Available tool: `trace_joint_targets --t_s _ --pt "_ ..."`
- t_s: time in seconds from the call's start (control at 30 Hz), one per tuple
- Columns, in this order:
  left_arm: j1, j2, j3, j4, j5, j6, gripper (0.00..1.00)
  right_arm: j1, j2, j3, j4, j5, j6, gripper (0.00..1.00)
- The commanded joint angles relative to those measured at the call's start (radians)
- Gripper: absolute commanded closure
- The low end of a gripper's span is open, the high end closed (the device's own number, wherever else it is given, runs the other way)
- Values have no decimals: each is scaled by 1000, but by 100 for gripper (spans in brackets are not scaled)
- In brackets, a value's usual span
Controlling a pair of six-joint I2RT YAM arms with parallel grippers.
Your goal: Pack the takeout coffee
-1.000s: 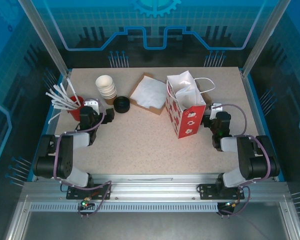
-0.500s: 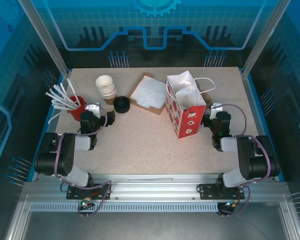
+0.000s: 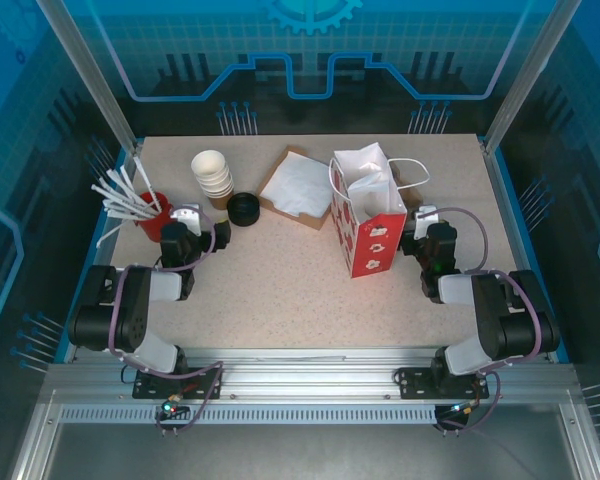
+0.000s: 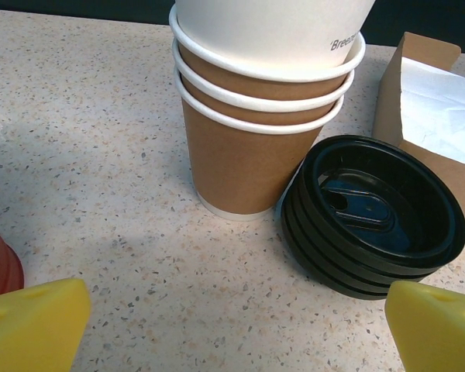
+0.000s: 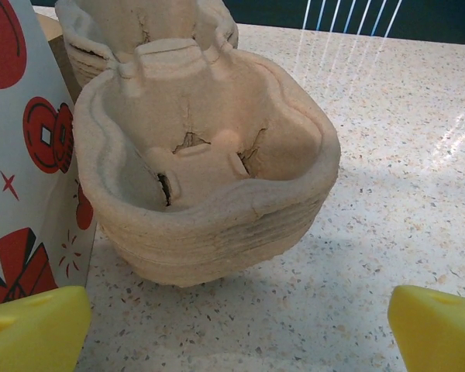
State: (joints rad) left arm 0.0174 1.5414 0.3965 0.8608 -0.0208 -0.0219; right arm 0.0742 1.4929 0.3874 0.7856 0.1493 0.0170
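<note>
Takeout coffee, the lidded cup: where it sits cannot be told from these views. On the speckled worktop (image 3: 280, 285), the left hand (image 4: 232, 332) has its yellow fingertips (image 4: 31, 325) spread wide with nothing between them. It faces a stack of brown paper cups (image 4: 256, 147) with white rims. A stack of black lids (image 4: 376, 217) lies just beside the cups at their 4 o'clock, and a cardboard napkin box (image 4: 430, 101) sits beyond the lids. A red cup of white straws (image 3: 150, 218) stands at the worktop's 9 o'clock. The right hand (image 5: 236, 332) is equally spread and empty, facing a stack of pulp cup carriers (image 5: 209, 178). An upright red-and-white paper bag (image 3: 370, 235) stands just beside the carriers at their 9 o'clock.
</note>
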Motion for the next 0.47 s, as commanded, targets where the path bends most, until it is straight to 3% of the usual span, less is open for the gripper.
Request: trace_joint_targets --t_s 0.0,0.43 --pt "-8 6 -8 34 -5 22 1 13 12 22 15 8 -17 0" --pt "-8 5 -8 35 -7 22 1 0 11 20 14 11 0 0"
